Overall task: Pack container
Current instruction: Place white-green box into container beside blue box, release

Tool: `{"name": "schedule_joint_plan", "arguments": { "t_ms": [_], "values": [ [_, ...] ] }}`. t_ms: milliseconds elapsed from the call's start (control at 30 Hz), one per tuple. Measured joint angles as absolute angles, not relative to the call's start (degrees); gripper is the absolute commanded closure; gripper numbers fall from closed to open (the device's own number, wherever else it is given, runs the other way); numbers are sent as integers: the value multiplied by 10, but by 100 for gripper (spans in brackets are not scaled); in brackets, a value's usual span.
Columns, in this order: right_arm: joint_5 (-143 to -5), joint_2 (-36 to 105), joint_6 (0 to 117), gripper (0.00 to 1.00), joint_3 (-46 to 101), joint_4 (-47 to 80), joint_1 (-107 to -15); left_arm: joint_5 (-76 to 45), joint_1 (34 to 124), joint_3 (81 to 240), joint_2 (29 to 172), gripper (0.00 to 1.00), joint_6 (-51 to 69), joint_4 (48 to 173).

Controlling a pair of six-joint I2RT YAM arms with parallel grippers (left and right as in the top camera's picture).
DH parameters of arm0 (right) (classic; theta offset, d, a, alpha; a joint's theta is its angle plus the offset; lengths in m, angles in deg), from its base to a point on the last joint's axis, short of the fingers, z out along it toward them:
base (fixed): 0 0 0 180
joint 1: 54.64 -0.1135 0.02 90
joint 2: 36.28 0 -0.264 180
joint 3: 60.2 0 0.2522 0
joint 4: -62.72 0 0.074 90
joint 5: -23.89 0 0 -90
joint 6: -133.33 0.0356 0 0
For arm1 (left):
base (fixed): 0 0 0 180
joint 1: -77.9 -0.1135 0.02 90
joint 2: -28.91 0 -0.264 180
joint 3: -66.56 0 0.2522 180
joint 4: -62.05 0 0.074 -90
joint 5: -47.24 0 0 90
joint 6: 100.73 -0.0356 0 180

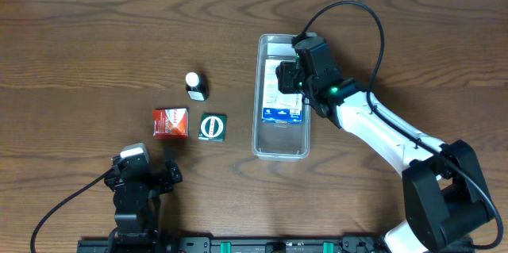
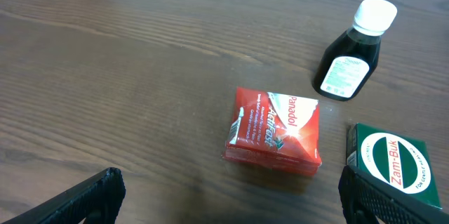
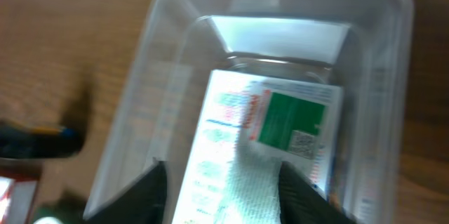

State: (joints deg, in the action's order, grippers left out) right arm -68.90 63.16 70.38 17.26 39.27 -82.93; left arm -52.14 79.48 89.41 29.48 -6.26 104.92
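Observation:
The clear plastic container [image 1: 280,155] lies lengthwise right of the table's middle. A white box with green and blue print [image 1: 283,109] lies flat inside it. My right gripper [image 1: 290,77] hovers over the container's far half. In the right wrist view the gripper [image 3: 228,189] is open, its fingers just above the white box [image 3: 280,133], inside the container's walls [image 3: 140,90]. My left gripper [image 1: 145,170] is open and empty near the front left edge. In the left wrist view its fingers [image 2: 231,199] frame the red Panadol box ahead.
A red Panadol box [image 1: 170,123] [image 2: 275,133], a green Zam-Buk box [image 1: 212,127] [image 2: 393,164] and a small dark bottle with a white cap [image 1: 195,86] [image 2: 351,59] stand left of the container, ahead of my left gripper.

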Motion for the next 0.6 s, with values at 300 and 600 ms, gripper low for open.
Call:
{"name": "schedule_joint_plan", "arguments": {
  "t_ms": [300,600],
  "values": [
    [-725,631,710,87,176,366,-875,-521,795,894,295,2,-63,1049],
    [-702,698,748,93,180,353,-883,-521,795,894,295,2,-63,1049]
  ]
}}
